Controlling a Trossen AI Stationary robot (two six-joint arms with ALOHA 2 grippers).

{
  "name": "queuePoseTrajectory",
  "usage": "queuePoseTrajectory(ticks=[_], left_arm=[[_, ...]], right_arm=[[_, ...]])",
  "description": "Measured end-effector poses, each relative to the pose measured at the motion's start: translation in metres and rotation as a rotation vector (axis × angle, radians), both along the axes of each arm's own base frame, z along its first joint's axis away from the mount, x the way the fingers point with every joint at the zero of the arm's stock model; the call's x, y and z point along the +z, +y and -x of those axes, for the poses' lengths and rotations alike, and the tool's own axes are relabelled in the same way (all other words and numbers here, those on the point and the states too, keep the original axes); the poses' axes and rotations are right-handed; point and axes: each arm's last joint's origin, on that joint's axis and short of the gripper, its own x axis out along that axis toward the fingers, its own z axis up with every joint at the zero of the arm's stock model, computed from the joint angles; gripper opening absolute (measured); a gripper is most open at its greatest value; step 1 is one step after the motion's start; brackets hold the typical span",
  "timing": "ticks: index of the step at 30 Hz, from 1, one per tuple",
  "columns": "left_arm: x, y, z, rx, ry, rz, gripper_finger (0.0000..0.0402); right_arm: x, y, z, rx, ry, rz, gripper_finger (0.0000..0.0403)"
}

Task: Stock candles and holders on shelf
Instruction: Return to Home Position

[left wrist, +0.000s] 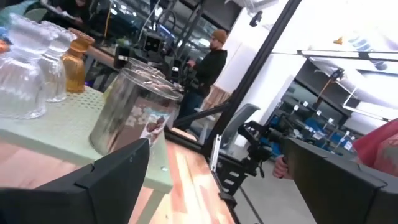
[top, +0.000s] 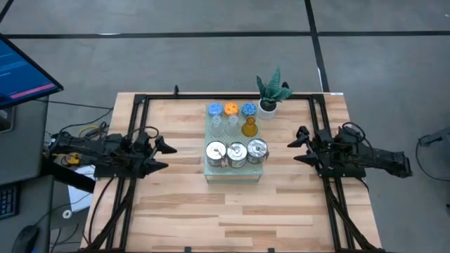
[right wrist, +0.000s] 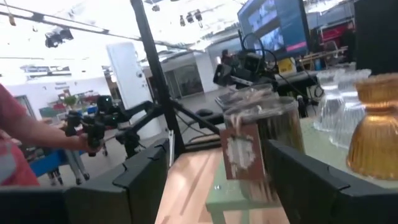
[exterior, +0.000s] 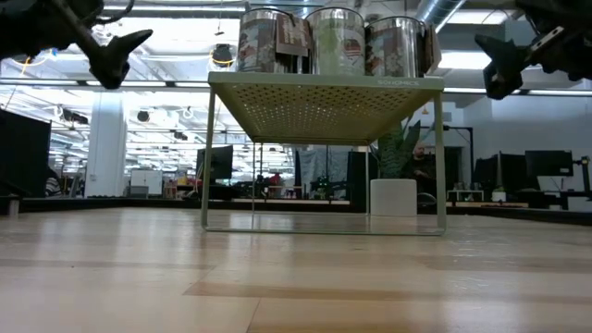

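The pale mint-green shelf (top: 233, 173) stands mid-table on thin legs (exterior: 209, 157). On it rest three silver tins (top: 237, 153) in the near row, two clear glass cups (top: 223, 126) and an amber cup (top: 249, 127) in the middle row, and two blue candles (top: 214, 109) and an orange candle (top: 231, 109) in the far row. My left gripper (top: 164, 156) is open and empty at the table's left. My right gripper (top: 298, 144) is open and empty at the table's right. Both hover above the tabletop, higher than the shelf top.
A green plant in a white pot (top: 270, 96) stands on the table just far right of the shelf. A black frame (top: 140, 126) runs along the table's left, far and right edges. A monitor (top: 21, 70) stands off the left. People show in the room beyond (left wrist: 208, 59).
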Motion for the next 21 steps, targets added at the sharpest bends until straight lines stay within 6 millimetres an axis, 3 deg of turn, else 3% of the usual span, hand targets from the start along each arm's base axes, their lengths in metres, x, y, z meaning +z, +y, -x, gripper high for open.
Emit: queuePoseTrajectory(ticks=[8, 21], left_arm=[[-0.029, 0.001, 0.005, 0.013, 0.018, 0.005, 0.0376], [-0.040, 0.002, 0.007, 0.039, 0.120, -0.046, 0.0375]], right_arm=[[-0.014, 0.003, -0.004, 0.034, 0.033, -0.001, 0.0256], [-0.023, 0.004, -0.006, 0.033, 0.019, 0.069, 0.0256]])
